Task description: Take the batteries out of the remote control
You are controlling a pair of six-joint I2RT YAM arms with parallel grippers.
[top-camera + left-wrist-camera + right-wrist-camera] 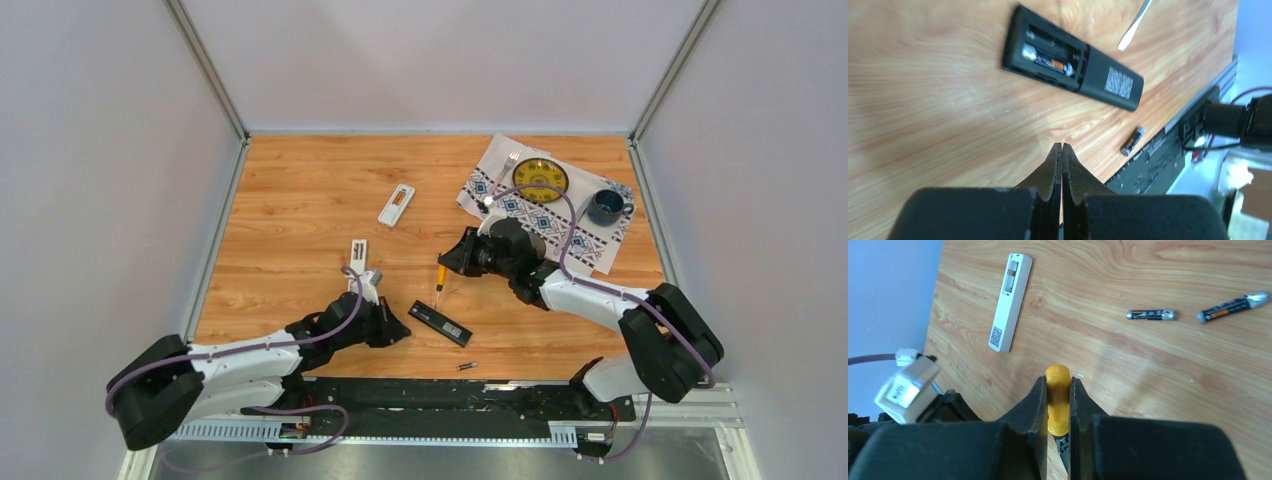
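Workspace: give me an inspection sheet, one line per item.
Surface: wooden table, bare grain.
Job's things: black remote open, one battery inside; loose battery near it; two more batteries on the wood.
Clutter: white remotes; placemat with yellow plate, fork, blue mug.
Hands: left hand shut, empty; right hand shut on yellow-handled screwdriver.
Cables: purple cables along both arms.
Surroundings: pale walls, metal frame.

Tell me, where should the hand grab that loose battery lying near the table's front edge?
Around its middle, from straight above, closing on its two long sides. The battery lies flat on the bare table, a slim cylinder that may roll if pushed from one side only.
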